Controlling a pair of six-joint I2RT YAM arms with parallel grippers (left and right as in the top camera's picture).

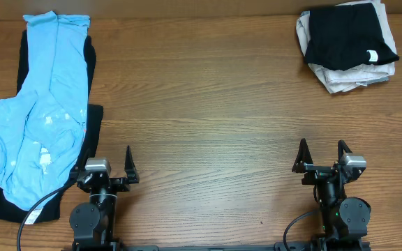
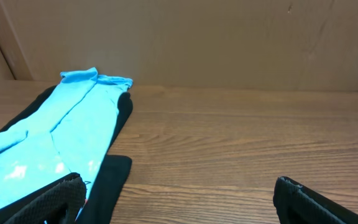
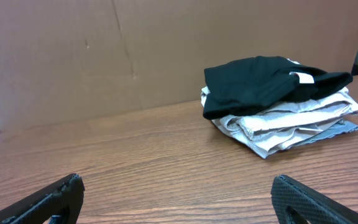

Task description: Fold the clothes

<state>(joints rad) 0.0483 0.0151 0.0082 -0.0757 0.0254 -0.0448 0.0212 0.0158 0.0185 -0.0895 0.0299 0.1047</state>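
In the overhead view, the light blue T-shirt (image 1: 37,104) was seen lying crumpled and unfolded at the far left of the wooden table (image 1: 208,104), draped over a black garment (image 1: 93,129) that showed along its right edge and below it. A stack of folded clothes (image 1: 347,45) was set at the far right corner, well apart from it. The left gripper (image 1: 105,174) was parked at the near edge just beside the shirt's lower part, and the right gripper (image 1: 322,159) at the near edge on the other side; both were spread wide and nothing was held. In the left wrist view, the shirt and the black cloth beneath it were seen ahead to the left, with the fingertips (image 2: 55,199) far apart and empty. In the right wrist view, the stack and, at the far left edge, a small corner of the light blue shirt were framed beyond the parted, empty fingers (image 3: 48,202). It was judged that both layers could be pinched together (the blue cloth lies directly on the black), so the wrong garment might be dragged along; the shirt's far-left position could also strain the right arm's reach.
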